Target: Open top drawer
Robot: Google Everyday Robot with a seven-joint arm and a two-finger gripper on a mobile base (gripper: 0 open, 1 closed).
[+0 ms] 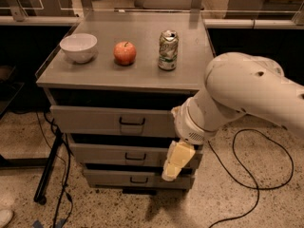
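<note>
The top drawer (90,120) is the uppermost and tallest of three grey drawer fronts in a grey metal cabinet. Its small dark bracket handle (131,121) sits at the centre. A wide dark gap shows between the front and the cabinet top. My gripper (175,161) hangs from the white arm (247,96), pointing down in front of the right end of the middle drawer (109,154). It is below and to the right of the top drawer's handle and holds nothing that I can see.
On the cabinet top (137,77) stand a white bowl (78,47), a red apple (125,52) and a green can (168,50). The bottom drawer (128,178) is the narrowest. A black cable (259,175) lies on the speckled floor at the right. A dark stand leg (47,175) is at the left.
</note>
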